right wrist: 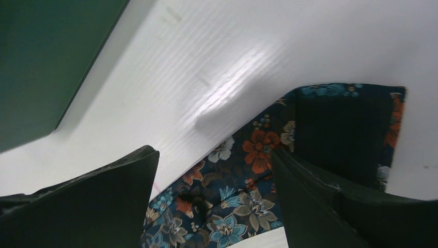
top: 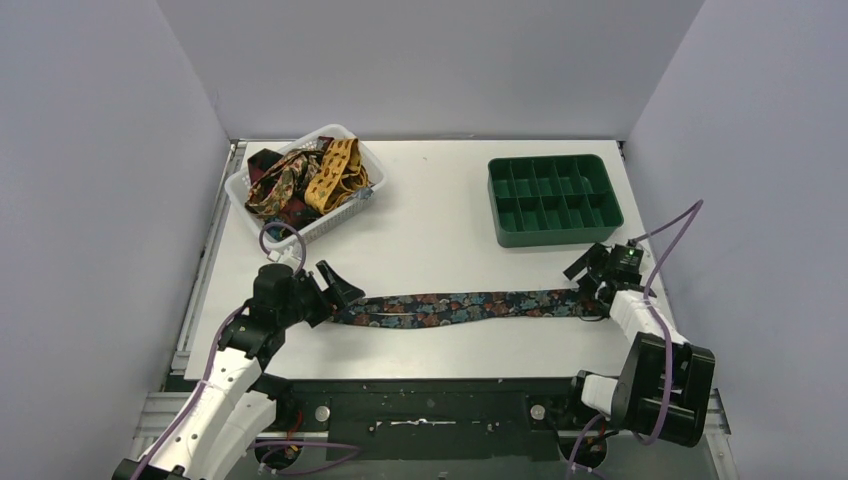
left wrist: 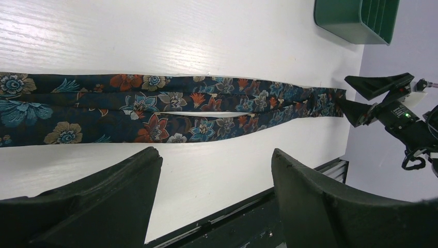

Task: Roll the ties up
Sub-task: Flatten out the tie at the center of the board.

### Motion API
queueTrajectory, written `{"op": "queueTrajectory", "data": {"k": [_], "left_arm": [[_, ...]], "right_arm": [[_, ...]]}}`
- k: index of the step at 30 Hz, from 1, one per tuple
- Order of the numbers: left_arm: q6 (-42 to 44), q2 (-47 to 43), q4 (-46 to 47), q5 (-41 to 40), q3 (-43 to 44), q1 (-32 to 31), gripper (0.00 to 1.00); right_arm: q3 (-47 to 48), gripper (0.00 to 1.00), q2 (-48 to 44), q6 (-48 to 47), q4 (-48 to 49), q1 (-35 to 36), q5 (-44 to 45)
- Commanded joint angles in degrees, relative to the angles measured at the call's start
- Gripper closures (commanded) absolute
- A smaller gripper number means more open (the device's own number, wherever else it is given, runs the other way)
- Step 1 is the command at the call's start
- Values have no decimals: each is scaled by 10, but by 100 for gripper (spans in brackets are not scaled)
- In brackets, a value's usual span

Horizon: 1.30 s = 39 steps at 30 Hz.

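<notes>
Right wrist view cuts the floral tie [right wrist: 243, 206] off at bottom.

No legible text, label, brand, number or sign appears on any surface in the three views.

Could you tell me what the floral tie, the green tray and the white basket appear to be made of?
Floral tie: soft printed fabric, fairly matte; it lies limp and folded flat. Green tray: likely moulded plastic, matte, with thin rigid dividers. White basket: probably plastic, with open lattice walls.
</notes>
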Motion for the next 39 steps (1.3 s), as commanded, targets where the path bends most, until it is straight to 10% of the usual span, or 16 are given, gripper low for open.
{"op": "queueTrajectory", "data": {"k": [1, 13, 32, 39], "left_arm": [[7, 3, 16, 14, 12, 3, 24], [11, 5, 20, 10, 5, 4, 24], [12, -4, 6, 4, 12, 5, 24], [13, -1, 7, 8, 13, 6, 24]], "right_arm": [[59, 19, 9, -77, -36, -3, -158], [58, 61, -7, -93, -130, 6, -172], [93, 56, 56, -111, -154, 97, -72], [111, 79, 76, -115, -170, 124, -40]]}}
